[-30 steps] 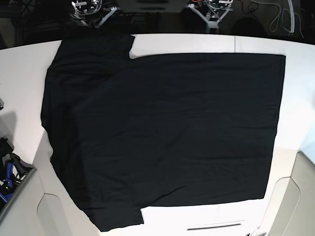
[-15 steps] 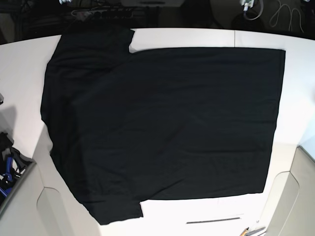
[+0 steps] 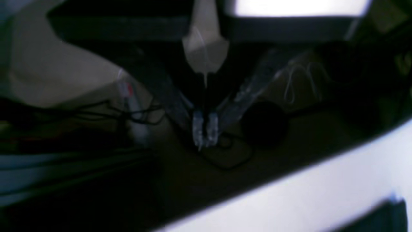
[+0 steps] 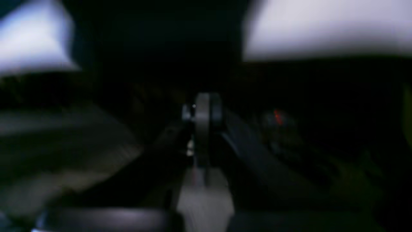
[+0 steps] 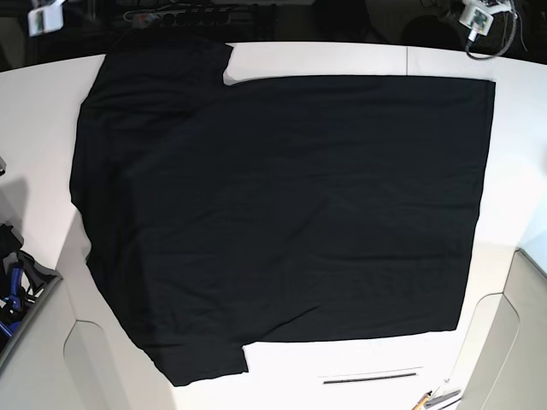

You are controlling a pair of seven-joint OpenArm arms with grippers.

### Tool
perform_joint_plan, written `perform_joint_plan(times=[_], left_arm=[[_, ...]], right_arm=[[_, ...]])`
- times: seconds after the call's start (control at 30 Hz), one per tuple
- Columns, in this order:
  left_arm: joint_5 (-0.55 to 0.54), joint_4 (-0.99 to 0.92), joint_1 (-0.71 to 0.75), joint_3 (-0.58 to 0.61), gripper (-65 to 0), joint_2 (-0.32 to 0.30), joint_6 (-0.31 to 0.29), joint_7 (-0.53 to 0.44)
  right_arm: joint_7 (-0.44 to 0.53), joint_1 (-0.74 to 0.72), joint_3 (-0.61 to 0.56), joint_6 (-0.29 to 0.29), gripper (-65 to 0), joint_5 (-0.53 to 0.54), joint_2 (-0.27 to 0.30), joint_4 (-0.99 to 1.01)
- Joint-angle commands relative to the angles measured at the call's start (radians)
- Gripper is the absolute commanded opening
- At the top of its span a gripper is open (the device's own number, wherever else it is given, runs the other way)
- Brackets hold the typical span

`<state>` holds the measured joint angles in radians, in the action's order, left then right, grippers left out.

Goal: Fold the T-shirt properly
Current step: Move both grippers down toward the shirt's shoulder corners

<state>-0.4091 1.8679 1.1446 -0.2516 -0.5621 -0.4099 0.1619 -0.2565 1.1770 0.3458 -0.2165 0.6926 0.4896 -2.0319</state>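
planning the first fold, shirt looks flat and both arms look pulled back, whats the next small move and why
Probably bring the left gripper, shut and empty off the white table, down to the far right corner of the large plain black fabric T-shirt. The shirt lies spread flat and unfolded, and neither gripper holds fabric.

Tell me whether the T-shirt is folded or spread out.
Spread out. The T-shirt lies flat across the white table, both sleeves sticking out at its left end, with no layer visibly folded over.

Your base view looks straight down on the white table [image 5: 342, 55] from high overhead, while both blurred wrist views face dim clutter beyond its edge.
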Motion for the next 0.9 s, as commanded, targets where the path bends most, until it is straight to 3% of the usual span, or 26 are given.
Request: perform_joint_plan(times=[0.0, 0.07, 0.17, 0.23, 0.33, 0.6, 0.73, 0.87], left_arm=[[-0.038, 0.04, 0.021, -0.037, -65.0, -0.006, -0.031, 0.0], [-0.12, 0.083, 0.018, -0.096, -65.0, -0.003, -0.093, 0.023], [-0.227, 0.114, 0.013, -0.169, -65.0, -0.003, -0.182, 0.023], [-0.276, 0.117, 0.007, -0.202, -65.0, -0.003, -0.27, 0.023], [-0.293, 0.117, -0.014, -0.223, -65.0, 0.002, -0.288, 0.039], [-0.392, 0.117, -0.102, -0.224, -63.9, 0.063, -0.288, 0.195], [-0.448, 0.117, -0.144, -0.224, -43.1, 0.063, -0.288, 0.275], [-0.471, 0.117, -0.167, -0.224, -39.3, 0.063, -0.288, 0.332]], right_arm=[[0.0, 0.015, 0.047, -0.031, -65.0, 0.048, -0.009, -0.037], [-0.01, -0.014, 0.137, -0.103, -65.0, 0.164, -0.053, -0.084], [-0.072, -0.13, 0.261, -0.246, -65.0, 0.331, -0.174, -0.097], [-0.159, -0.216, 0.321, -0.279, -65.0, 0.424, -0.26, -0.08], [-0.202, -0.306, 0.359, -0.287, -65.0, 0.473, -0.346, -0.006], [-0.208, -0.456, 0.361, -0.289, -65.0, 0.501, -0.373, 0.329], [-0.208, -0.479, 0.368, -0.289, -65.0, 0.488, -0.374, 0.364], [-0.207, -0.498, 0.405, -0.289, -33.6, 0.488, -0.374, 0.358]])
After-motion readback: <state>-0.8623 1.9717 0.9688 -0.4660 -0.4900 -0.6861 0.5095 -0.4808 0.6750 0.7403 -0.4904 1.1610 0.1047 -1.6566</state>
